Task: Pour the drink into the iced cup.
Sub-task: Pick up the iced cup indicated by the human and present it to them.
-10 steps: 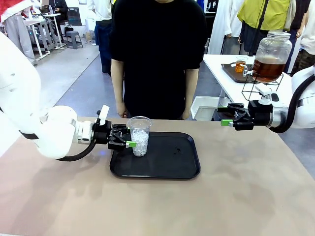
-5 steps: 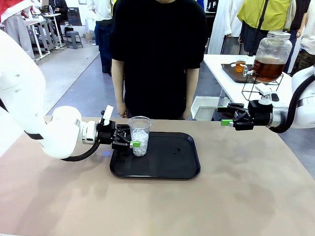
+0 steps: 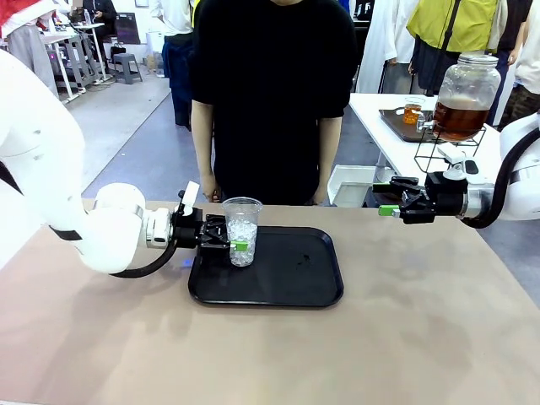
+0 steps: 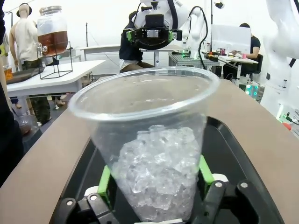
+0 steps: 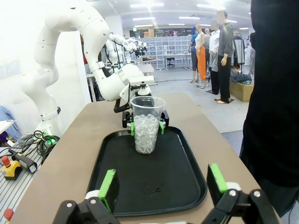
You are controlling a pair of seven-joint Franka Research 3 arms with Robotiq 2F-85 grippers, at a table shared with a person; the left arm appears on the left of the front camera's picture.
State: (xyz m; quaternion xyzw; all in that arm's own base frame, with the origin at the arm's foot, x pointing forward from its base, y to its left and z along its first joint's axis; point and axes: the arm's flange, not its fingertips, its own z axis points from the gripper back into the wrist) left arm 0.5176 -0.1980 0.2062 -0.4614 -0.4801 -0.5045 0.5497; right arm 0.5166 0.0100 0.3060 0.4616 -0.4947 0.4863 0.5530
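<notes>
Left gripper (image 3: 235, 245) had pushed forward since the earlier frame, so its fingers now sat on either side of the iced cup (image 3: 242, 232) instead of just short of it. Right gripper (image 3: 384, 199) hadn't moved.

Left wrist view: green pads (image 4: 105, 185) lay against the cup's lower wall on both sides, so it looked clamped on the cup, or all but. Right gripper's jaws stood apart, holding nothing, hanging over the table's (image 3: 422, 337) far-right edge.

Progress, judged: early. Cup held ice only, no liquid in it. Most of the drink (image 3: 460, 120) sat in the dispenser jar (image 3: 468, 84) on a wire stand (image 3: 447, 156) on the white side table (image 3: 371, 110), well apart from the cup, past the main table's far-right corner. Grasp roughly done. Left to do: lift the cup, carry it under the tap, fill it.

Cup stood on the black tray (image 3: 321, 295), near the tray's left edge toward its far-left corner. It was upright, long axis vertical, open mouth up, narrow base down. Jar was also upright, lid on top, tap low on the side facing the main table.
</notes>
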